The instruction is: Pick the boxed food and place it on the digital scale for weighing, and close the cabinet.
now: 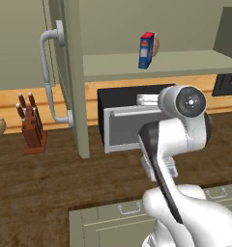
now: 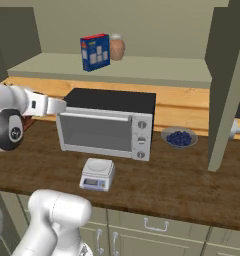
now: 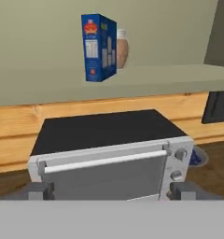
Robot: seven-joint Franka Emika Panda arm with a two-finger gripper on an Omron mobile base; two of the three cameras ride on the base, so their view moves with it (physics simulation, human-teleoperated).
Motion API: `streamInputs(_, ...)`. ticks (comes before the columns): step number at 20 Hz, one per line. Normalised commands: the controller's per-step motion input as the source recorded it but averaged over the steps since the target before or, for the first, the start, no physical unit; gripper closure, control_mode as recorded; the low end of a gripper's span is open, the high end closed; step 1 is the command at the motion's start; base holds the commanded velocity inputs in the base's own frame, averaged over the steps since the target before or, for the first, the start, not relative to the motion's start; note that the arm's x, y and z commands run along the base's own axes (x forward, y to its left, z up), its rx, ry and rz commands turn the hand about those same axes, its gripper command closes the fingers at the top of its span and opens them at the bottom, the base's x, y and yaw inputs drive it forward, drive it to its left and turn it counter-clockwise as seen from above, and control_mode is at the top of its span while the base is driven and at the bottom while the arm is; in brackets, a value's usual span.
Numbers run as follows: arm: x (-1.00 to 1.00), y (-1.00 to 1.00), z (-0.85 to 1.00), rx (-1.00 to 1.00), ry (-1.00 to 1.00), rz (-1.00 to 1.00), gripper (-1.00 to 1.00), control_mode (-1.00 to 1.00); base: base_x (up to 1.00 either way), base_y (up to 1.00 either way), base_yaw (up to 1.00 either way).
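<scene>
Left base view: my arm's elbow hides most of the oven (image 1: 119, 123); the boxed food (image 1: 147, 50) stands upright on the open cabinet (image 1: 156, 62) shelf. Right base view: the square grey digital scale (image 2: 97, 174) sits before the oven. Hand view: gripper (image 3: 109, 191) fingertips set wide apart, holding nothing.

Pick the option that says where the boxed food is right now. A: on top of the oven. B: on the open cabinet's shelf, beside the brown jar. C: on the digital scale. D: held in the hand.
B: the boxed food stands upright on the cabinet shelf next to the brown jar, above the oven, while the digital scale on the counter carries nothing.
</scene>
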Motion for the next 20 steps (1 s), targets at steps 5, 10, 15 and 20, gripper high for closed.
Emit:
streamInputs(5,0.02,0.46,0.53,-0.02,-0.3,-0.44,-1.0,-1.0,0.0,0.0,0.0)
streamInputs(10,0.14,0.0,0.43,0.0,-0.28,-0.24,-1.0,-1.0,0.0,0.0,0.0)
streamInputs(15,0.08,-0.04,0.49,0.0,-0.32,-0.12,-1.0,-1.0,0.0,0.0,0.0)
streamInputs(20,0.07,0.0,0.11,0.0,-0.01,-0.05,-1.0,-1.0,0.0,0.0,0.0)
